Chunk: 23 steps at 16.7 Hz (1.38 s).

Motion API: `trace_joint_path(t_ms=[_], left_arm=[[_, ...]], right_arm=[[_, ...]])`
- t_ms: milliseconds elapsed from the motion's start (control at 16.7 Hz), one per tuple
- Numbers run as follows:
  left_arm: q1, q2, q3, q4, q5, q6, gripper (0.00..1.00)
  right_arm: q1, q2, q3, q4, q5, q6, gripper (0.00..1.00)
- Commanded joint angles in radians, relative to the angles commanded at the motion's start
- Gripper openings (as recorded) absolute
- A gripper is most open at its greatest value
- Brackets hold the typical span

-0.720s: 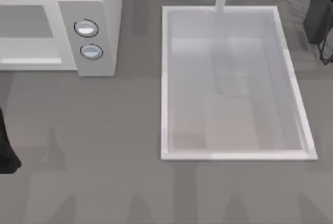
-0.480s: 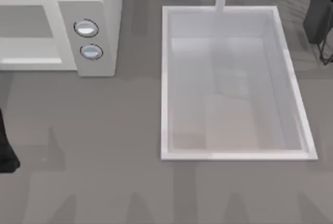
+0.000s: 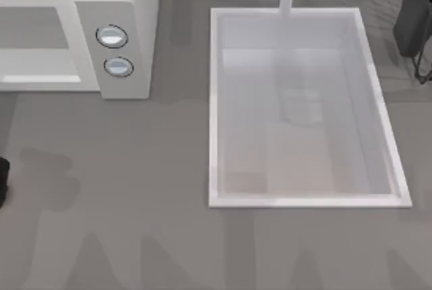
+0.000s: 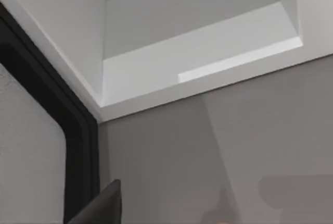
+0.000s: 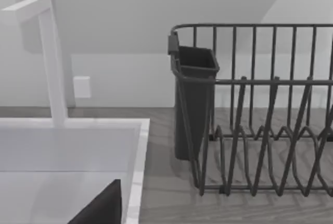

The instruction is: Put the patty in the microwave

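Microwave (image 3: 128, 7) sits upper left of the top view, door (image 4: 78, 146) swung open and cavity (image 4: 197, 41) bare in the left wrist view — ready to load, but I can't spot the patty anywhere. Left arm (image 3: 3, 181) is a dark sliver at the far left edge, mid-height, w/ grip state impossible to tell. Right arm (image 3: 413, 13) is out of the top view, its wrist camera facing the dish rack (image 5: 260, 109) beside the sink (image 3: 214, 101), likely kept clear of the work area — its grip state can't be told either.

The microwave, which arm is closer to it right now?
Left. The left arm is at the table's left edge, just in front of the microwave. The right arm is at the far right, beyond the sink.
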Motion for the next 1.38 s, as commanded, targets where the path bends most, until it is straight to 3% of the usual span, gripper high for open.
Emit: trace_joint_path(t_ms=[480,780,1020,1380], left_arm=[[0.072,0.759,0.512,-0.373,0.006,0.477,1.00],[0.110,1.118,0.732,-0.572,0.003,0.707,1.00],[0.126,1.266,0.812,-0.668,0.003,0.804,1.00],[0.122,1.274,0.815,-0.674,0.003,0.811,1.00]], right_arm=[[0.000,0.000,0.000,0.000,0.000,0.000,1.00],[0.000,0.000,0.000,0.000,0.000,0.000,1.00],[0.000,0.000,0.000,0.000,0.000,0.000,1.00],[0.000,0.000,0.000,0.000,0.000,0.000,1.00]])
